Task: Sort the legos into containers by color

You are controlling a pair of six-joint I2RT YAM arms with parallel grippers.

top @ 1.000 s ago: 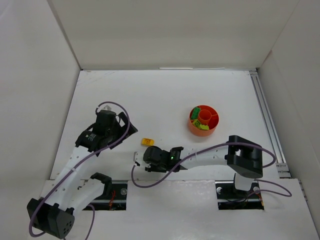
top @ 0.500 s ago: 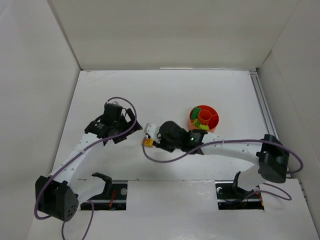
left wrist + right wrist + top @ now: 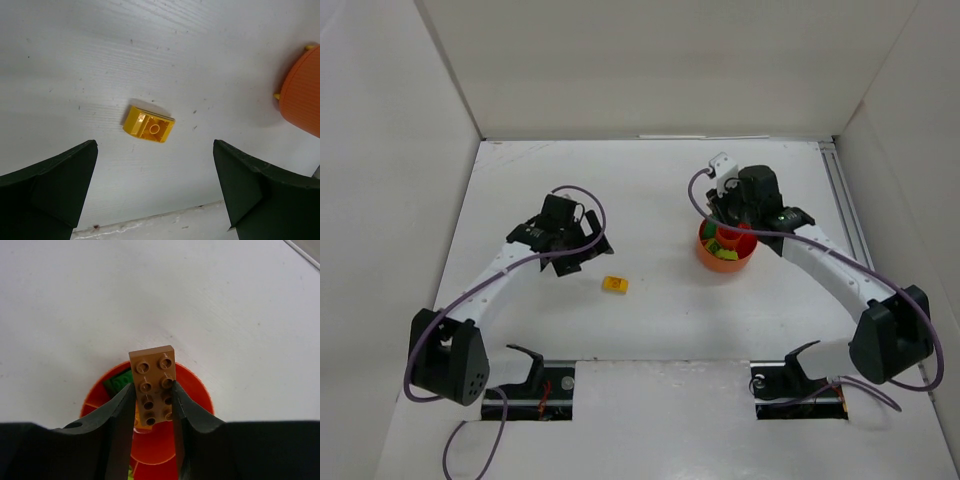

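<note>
Pinching a brown brick (image 3: 152,371) by its long sides, the right tool (image 3: 154,395) is gripping it with the jaws nearly closed. The brick's studs are facing the wrist camera and its far end is sticking out past the fingertips. The brick is hanging over the bowl (image 3: 199,392), above its rim. The bowl is sitting on the counter (image 3: 650,190), right of centre. A green brick (image 3: 116,383) is lying in one compartment, and lime pieces (image 3: 725,254) are showing in another nearer the arms.

The left tool (image 3: 154,146) is hanging over the counter with its jaws spread wide, gripping nothing. A yellow brick (image 3: 149,129) is lying flat on the counter between the two fingers and touching neither. It is lying well apart from the bowl.
</note>
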